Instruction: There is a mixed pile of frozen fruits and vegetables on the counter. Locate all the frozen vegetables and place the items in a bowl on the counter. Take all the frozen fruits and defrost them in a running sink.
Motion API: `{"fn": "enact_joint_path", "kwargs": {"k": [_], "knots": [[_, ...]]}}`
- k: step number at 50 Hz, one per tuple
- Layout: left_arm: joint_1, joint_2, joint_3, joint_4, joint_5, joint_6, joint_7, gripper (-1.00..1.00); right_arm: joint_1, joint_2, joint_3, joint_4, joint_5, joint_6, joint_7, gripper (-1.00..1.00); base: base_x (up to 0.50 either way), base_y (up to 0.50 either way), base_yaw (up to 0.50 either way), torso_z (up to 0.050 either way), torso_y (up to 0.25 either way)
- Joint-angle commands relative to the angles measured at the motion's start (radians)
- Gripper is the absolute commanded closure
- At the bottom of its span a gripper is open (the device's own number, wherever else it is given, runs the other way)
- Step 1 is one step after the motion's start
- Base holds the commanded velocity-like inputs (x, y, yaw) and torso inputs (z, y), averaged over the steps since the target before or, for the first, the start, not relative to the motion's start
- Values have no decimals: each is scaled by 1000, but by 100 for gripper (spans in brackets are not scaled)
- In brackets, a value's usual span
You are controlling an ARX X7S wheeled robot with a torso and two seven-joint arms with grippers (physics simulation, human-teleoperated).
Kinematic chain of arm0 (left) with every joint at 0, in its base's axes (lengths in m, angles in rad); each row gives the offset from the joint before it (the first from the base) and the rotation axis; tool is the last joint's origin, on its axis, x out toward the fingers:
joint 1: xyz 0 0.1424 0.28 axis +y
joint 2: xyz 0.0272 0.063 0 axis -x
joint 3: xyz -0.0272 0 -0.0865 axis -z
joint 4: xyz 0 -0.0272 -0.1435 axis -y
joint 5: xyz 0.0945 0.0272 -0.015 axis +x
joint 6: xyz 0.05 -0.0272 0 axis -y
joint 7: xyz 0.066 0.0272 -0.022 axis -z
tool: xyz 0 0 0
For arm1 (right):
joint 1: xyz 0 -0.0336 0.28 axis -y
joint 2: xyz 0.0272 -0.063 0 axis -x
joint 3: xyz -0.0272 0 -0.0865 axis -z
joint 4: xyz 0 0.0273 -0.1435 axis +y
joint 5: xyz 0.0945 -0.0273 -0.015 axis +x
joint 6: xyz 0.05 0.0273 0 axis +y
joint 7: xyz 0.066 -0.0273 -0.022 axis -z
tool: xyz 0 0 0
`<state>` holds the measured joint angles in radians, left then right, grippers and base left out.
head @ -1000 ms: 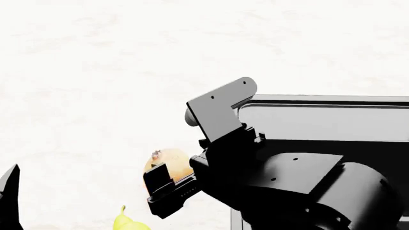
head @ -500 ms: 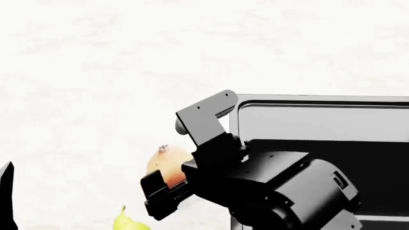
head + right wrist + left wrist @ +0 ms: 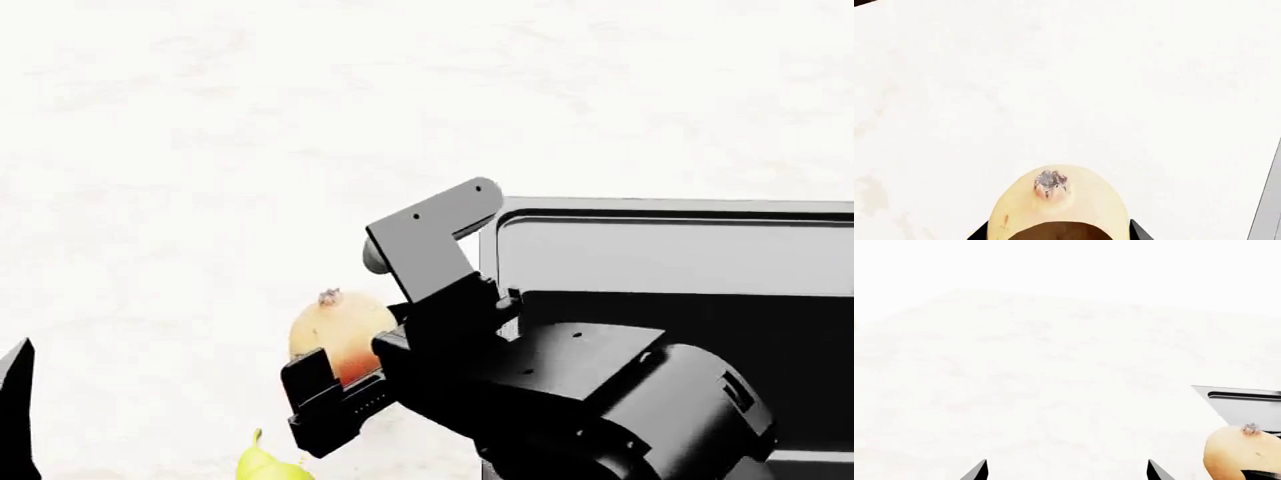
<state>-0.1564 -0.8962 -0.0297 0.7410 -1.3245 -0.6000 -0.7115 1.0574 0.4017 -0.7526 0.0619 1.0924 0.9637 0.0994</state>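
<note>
Jaws of the right gripper (image 3: 334, 385) sit on either side of the round golden-orange fruit (image 3: 342, 328), closed on its smooth skin; a small grey dimpled stem scar tops it. It is just left of the sink (image 3: 667, 260), a black basin with a steel-grey rim, above the white, faintly marbled counter (image 3: 200, 150). A yellow pear (image 3: 271, 463) lies nearby. On the left gripper (image 3: 1066, 471), two dark pointed fingertips stand wide apart, holding nothing.

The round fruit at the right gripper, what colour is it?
The round fruit is pale golden yellow with a small grey-brown stem spot; the right wrist view shows it best.
</note>
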Motion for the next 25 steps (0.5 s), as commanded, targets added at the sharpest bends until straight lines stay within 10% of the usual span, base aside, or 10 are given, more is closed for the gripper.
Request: {"fn": "enact_joint_path", "kwargs": {"k": [1, 25], "knots": [[-26, 19, -5, 11, -32, -4, 39, -100, -30, 81, 160, -204, 84, 29, 144, 100, 0, 0, 0, 0, 0], [-358, 129, 293, 84, -255, -225, -179, -100, -93, 248, 354, -452, 265, 58, 443, 100, 0, 0, 0, 0, 0]]}}
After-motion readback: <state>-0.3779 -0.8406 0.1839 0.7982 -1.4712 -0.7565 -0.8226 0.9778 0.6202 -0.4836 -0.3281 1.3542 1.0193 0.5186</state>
